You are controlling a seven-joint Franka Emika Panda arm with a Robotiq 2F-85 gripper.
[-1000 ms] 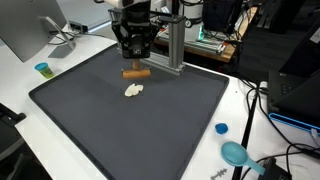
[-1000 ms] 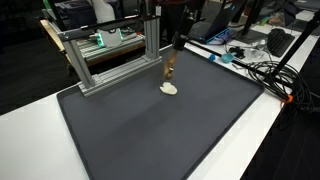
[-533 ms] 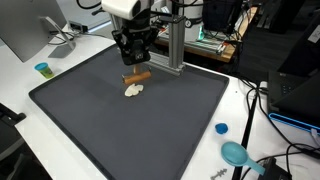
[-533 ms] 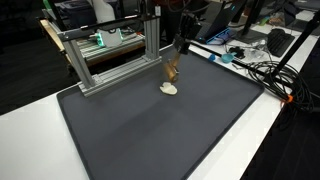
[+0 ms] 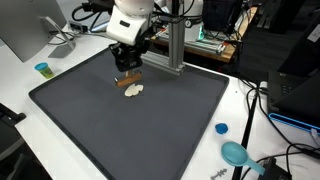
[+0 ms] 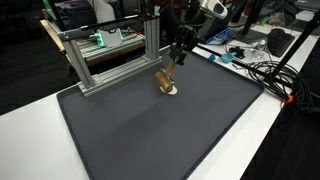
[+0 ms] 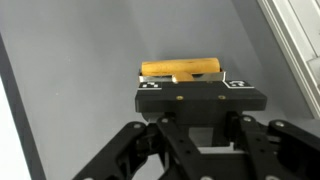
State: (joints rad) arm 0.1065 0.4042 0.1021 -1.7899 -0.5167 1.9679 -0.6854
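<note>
My gripper (image 5: 127, 72) is shut on a short brown roller (image 5: 128, 82) and holds it level, low over a dark grey mat (image 5: 150, 130). In the wrist view the roller (image 7: 185, 69) lies crosswise at my fingertips (image 7: 188, 80). A small white lump (image 5: 135, 91) lies on the mat just beside and below the roller. In an exterior view the roller (image 6: 161, 80) hangs from the gripper (image 6: 172, 66) next to the white lump (image 6: 171, 90).
An aluminium frame (image 5: 175, 45) stands at the mat's far edge, close behind my arm; it also shows in an exterior view (image 6: 110, 55). A blue cup (image 5: 42, 69), a blue lid (image 5: 221, 128) and a teal scoop (image 5: 236, 153) lie off the mat. Cables (image 6: 265, 70) run along one side.
My gripper has tilted and moved with the brown roller towards the white lump, away from the frame. The white lump has not moved.
</note>
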